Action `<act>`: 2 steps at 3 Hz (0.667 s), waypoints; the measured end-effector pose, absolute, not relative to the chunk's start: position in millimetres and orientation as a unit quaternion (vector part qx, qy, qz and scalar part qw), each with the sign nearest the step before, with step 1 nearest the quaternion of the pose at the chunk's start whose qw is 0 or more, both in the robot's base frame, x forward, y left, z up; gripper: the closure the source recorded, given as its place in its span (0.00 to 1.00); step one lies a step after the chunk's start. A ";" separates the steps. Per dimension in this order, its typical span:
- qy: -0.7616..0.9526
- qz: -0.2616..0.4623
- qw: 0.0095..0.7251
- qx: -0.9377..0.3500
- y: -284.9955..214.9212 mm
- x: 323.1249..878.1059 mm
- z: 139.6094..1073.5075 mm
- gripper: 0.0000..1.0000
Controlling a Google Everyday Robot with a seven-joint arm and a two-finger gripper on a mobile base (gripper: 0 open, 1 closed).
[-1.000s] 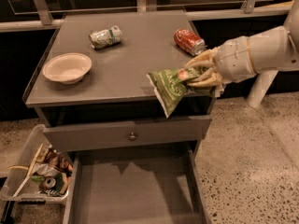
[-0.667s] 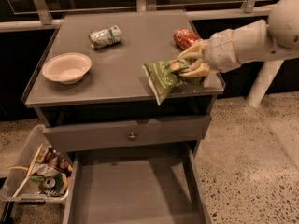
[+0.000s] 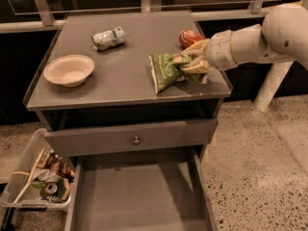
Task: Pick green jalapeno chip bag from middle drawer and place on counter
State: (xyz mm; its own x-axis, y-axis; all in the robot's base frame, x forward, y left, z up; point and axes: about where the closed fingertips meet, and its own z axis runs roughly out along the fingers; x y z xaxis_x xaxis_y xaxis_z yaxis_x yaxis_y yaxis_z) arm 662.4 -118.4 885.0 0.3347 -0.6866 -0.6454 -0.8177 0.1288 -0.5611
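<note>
1. Crinkled green foil jalapeno chip bag (image 3: 167, 71): one second before, it hung at the front right corner of the desk, partly past the edge. It was now further in and lay over the top, right of centre and inside the front edge.
2. Broad flat grey cabinet-top desk (image 3: 130, 88): the bag's lower end appeared to touch its surface. Whether the bag's full weight was down could not be told.
3. Pale two-finger tool (image 3: 191, 64): it was low over the right side of the desk, reaching in from the right on a white arm (image 3: 250, 42). It was closed narrowly on the bag's right end and had not let go.
4. Relation of bag to tool: the bag stretched left and towards the front from the tool, its gathered end between the fingers and the rest free.
5. Wide shallow grey middle drawer (image 3: 139, 191): it stood pulled out below, with the bag no longer over it or near it.
6. Judgement: the lift and carry looked done. The remaining step was to open the tool and draw it back, and a foil edge might cling to a finger and drag the bag.
7. Other items on the desk:
   - A pale round bowl (image 3: 69, 70) sat at the left.
   - A crushed silver-green can (image 3: 108, 37) lay at the back.
   - A red can-like item (image 3: 191, 36) sat just behind the tool.
   - All three were apart from the bag.
</note>
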 end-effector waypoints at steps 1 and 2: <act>0.604 0.076 0.505 -0.612 -123.5 670.6 877.5 1.00; 0.618 0.105 0.529 -0.572 -107.8 685.9 877.5 1.00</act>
State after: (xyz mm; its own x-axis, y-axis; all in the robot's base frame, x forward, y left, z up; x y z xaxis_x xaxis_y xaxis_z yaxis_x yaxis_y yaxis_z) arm 685.9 -107.8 877.5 0.2144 -0.5966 -0.7733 -0.8180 0.3230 -0.4760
